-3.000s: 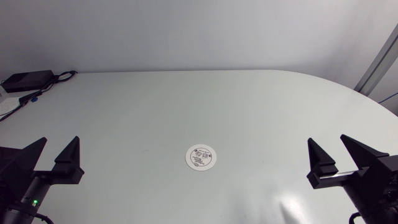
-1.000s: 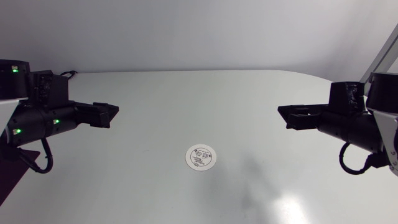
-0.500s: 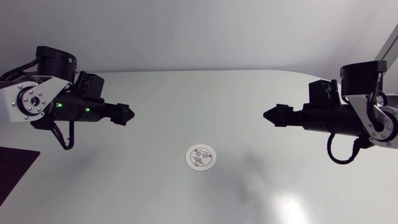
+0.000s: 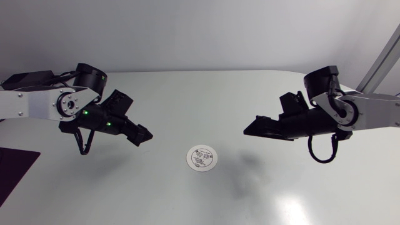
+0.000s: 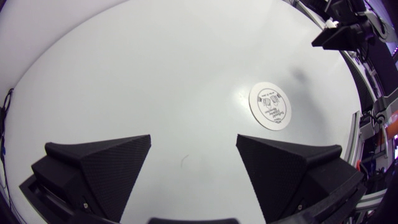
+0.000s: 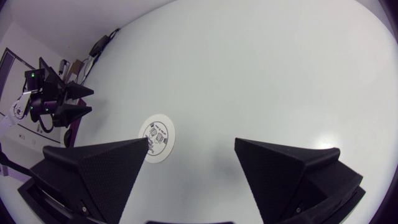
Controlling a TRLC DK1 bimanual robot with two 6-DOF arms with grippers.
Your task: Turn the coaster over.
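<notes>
A round white coaster (image 4: 203,157) with small dark print facing up lies flat on the white table (image 4: 206,100). My left gripper (image 4: 144,135) hangs above the table to the coaster's left, pointing down toward it, its fingers open and empty. My right gripper (image 4: 250,132) hangs to the coaster's right, also open and empty. In the left wrist view the coaster (image 5: 272,107) lies ahead of the open left gripper (image 5: 193,150), off toward one finger. Seen from the right wrist, the coaster (image 6: 157,138) sits just ahead of one fingertip of the right gripper (image 6: 190,148).
A black power adapter with cables (image 4: 28,80) lies at the table's far left corner. My left arm (image 6: 53,99) shows far beyond the coaster in the right wrist view.
Both arms have come down from the table's side edges and swung inward, and both grippers now tilt down toward the coaster from either side. The coaster has not moved.
</notes>
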